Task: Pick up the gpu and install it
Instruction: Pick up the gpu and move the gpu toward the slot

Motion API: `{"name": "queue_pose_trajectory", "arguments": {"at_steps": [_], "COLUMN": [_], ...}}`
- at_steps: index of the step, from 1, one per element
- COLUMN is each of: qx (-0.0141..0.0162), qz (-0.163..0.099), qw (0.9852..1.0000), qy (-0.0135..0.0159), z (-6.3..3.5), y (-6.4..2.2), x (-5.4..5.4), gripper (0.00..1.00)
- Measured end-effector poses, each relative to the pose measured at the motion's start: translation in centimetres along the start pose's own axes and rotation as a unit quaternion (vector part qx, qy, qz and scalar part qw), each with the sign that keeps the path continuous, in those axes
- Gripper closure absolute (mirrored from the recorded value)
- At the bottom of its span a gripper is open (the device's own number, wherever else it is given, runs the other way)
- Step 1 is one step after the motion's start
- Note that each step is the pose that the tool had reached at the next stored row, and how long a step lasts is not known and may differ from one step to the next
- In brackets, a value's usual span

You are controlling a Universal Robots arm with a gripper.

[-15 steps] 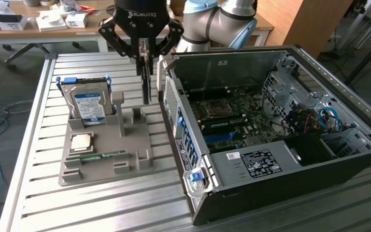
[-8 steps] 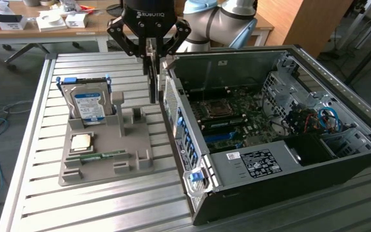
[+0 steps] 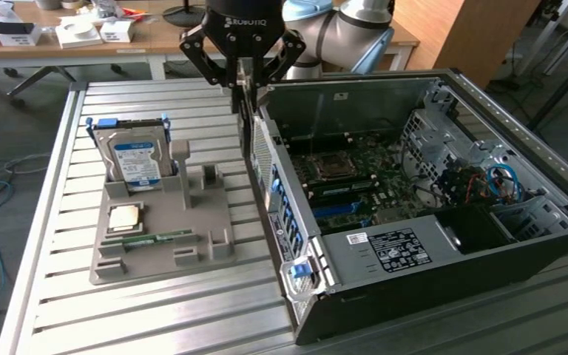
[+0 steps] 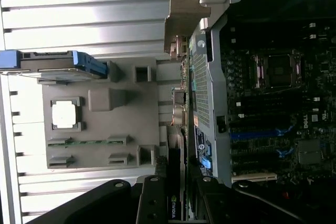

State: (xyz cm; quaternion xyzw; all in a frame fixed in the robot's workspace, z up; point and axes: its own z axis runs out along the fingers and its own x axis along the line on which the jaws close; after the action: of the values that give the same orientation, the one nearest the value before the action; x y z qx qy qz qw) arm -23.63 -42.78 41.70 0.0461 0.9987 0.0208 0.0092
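Gripper [image 3: 248, 83] clenched on the gpu [image 3: 248, 103], at the rear wall of the open case [image 3: 383, 251].

The gpu hangs on edge between the fingers [image 4: 152, 198], its silver bracket alongside the case's perforated rear panel and the motherboard [image 3: 353, 177] just inside (whether the card meets a slot cannot be told). In the wrist view the gpu [image 4: 175, 179] shows edge-on in the gripper [image 4: 178, 205]. On the exterior view's left, a grey tray [image 3: 200, 248] on the slatted table [image 3: 166, 310] holds a hard drive [image 3: 136, 159], a processor [image 3: 124, 218] and a memory strip [image 3: 146, 239].
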Motion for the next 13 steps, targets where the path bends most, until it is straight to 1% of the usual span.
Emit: {"name": "queue_pose_trajectory", "arguments": {"at_steps": [13], "qx": [-0.0008], "qz": [0.0], "qw": [1.0], "qy": [0.0], "z": [0.05], "y": [0.23], "x": [-2.5], "gripper": [0.73]}}
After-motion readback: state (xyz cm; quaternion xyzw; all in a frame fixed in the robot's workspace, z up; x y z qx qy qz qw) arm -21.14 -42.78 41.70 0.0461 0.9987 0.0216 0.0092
